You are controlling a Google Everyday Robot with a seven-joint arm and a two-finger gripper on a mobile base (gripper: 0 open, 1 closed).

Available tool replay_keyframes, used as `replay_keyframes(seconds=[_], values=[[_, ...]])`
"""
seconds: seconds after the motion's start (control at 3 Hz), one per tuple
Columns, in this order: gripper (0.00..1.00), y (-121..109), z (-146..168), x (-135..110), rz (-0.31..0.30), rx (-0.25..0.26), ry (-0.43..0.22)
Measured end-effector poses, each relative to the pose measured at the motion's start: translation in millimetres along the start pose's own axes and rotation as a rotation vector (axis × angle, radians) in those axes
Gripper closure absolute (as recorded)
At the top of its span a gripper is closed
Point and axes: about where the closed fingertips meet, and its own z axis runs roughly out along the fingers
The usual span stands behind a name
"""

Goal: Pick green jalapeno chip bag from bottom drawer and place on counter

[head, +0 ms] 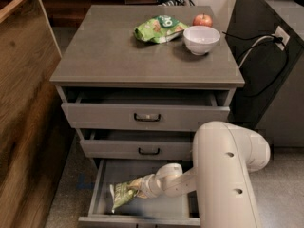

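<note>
Fingers (137, 184): we see them closed on the right end of the chip bag (121, 195). The gripper (133, 187) sits low inside the open bottom drawer (135, 170), toward its left front corner. On the counter (118, 56), near the far right corner, we note a bright green bag (159, 28), a white bowl (201, 38) and an apple (203, 19).
</note>
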Motion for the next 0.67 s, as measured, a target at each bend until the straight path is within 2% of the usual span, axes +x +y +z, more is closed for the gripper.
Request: replay_keyframes(seconds=[0.67], values=[[1.00, -35.9, -78.3, -7.6, -0.022, -0.025, 0.053]])
